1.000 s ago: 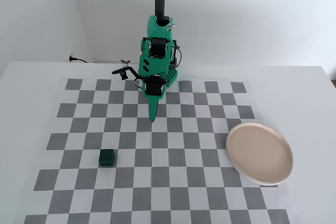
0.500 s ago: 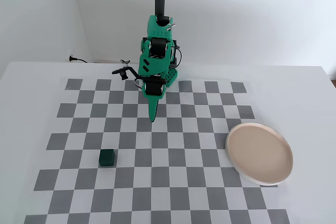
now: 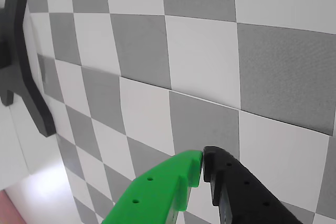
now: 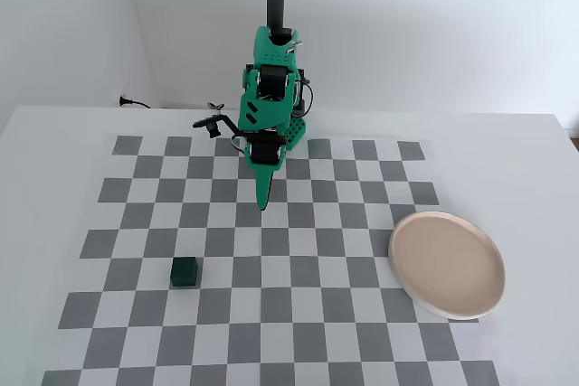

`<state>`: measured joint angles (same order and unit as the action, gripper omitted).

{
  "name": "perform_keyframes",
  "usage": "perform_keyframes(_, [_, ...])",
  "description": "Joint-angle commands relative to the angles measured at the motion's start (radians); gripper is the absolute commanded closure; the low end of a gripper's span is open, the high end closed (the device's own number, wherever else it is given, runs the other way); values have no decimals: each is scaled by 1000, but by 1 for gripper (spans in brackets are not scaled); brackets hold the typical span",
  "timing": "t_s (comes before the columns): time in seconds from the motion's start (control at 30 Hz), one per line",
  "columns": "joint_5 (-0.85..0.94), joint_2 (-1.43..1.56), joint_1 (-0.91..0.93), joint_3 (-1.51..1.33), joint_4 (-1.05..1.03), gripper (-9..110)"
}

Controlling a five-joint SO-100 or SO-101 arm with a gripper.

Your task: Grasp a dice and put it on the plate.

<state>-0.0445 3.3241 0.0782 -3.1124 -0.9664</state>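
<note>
1. A white table (image 4: 54, 142) carries a grey-and-white checkered mat (image 4: 298, 314) across most of its top.
2. The dice (image 4: 185, 271) sits on the mat at the fixed view's lower left.
3. The plate (image 4: 447, 264) rests at the mat's right edge, well apart from the dice.

Dark green dice (image 4: 185, 271) upright on checkered mat, lower left | beige-pink plate (image 4: 447, 265), apparently empty, right edge

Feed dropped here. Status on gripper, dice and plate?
Gripper shut, empty, above the checkered mat. Dice untouched on the mat, front left in fixed view. Plate empty, right. Nothing in the way.
</note>
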Motion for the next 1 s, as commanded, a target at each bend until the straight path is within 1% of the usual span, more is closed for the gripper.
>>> perform_keyframes(0.0, [5,9,-8,21,17,106])
perform_keyframes(0.27, [11,11,-14,20,28,106])
perform_keyframes(0.33, [52,11,-11,18,48,106])
perform_keyframes(0.5, [216,9,-6,21,103,106])
perform_keyframes(0.57, [383,9,3,21,117,106])
perform_keyframes(0.77, [552,8,9,35,138,106])
perform_keyframes(0.9, [735,8,6,40,132,105])
perform_keyframes(0.97, [810,8,12,40,127,102])
